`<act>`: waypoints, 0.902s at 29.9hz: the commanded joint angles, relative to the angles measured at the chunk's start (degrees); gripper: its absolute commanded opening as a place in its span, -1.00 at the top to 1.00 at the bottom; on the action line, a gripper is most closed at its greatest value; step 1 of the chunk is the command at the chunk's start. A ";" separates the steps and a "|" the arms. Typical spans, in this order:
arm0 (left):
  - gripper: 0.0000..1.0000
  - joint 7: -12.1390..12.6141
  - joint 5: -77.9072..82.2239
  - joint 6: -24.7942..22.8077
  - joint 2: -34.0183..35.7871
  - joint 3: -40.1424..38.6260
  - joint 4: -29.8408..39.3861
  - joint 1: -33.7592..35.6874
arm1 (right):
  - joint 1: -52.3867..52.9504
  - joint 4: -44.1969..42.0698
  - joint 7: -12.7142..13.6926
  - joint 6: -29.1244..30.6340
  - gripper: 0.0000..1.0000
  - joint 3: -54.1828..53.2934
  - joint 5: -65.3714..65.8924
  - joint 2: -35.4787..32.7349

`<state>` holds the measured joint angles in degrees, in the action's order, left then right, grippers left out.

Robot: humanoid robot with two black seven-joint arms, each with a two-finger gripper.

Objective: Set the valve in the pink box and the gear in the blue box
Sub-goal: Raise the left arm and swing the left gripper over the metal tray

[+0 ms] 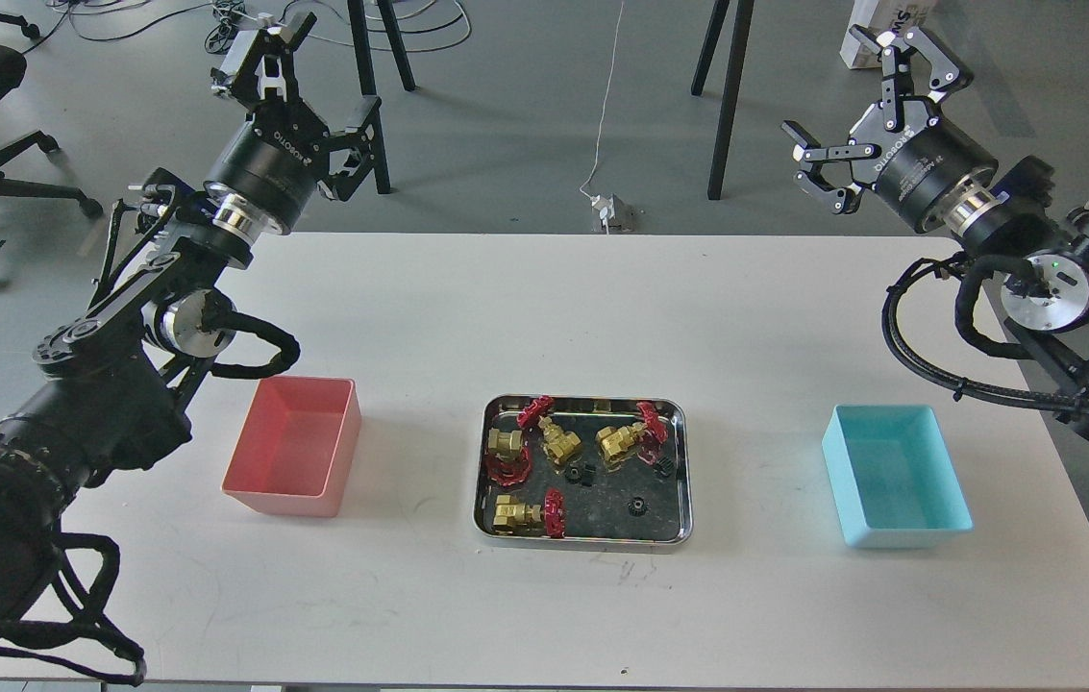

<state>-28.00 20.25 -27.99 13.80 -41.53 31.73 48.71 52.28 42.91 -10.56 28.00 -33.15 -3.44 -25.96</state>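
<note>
Several brass valves with red handwheels lie in a shiny steel tray (584, 539) at the table's middle, one of them a valve (517, 516) at the tray's front left. Tiny black gears lie among them, such as a gear (637, 506) toward the front right. The empty pink box (284, 500) stands left of the tray. On the tray's right is the blue box (900, 533), also empty. My left gripper (337, 60) is raised beyond the table's far left edge, open and holding nothing. My right gripper (832, 82) hangs high at the far right, open too.
The white table (544, 317) has bare surface behind and in front of the tray. Cables from my right arm (948, 375) droop over the table's right edge near the blue box. Chair and table legs stand on the floor behind.
</note>
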 commanded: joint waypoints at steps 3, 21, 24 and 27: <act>-1.00 0.00 0.06 -0.01 0.52 0.05 0.00 0.68 | -0.25 -0.02 0.01 0.00 -0.98 -0.51 -0.34 -0.14; -1.00 0.00 -6.98 -0.01 -2.13 -2.77 11.75 1.47 | 5.91 -0.11 1.42 -11.21 -0.98 -8.86 -3.06 -0.40; -1.00 0.00 -2.16 -0.01 3.85 2.04 17.38 4.81 | 5.64 0.07 1.33 -12.00 -0.98 -9.91 -3.06 -0.58; -0.99 0.00 0.93 -0.01 8.68 14.85 20.64 12.43 | 4.77 0.07 1.33 -12.00 -0.98 -11.75 -3.15 -1.19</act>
<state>-28.00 18.30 -28.01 18.08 -37.08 49.26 54.81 57.78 42.96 -9.15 16.13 -43.41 -6.55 -26.70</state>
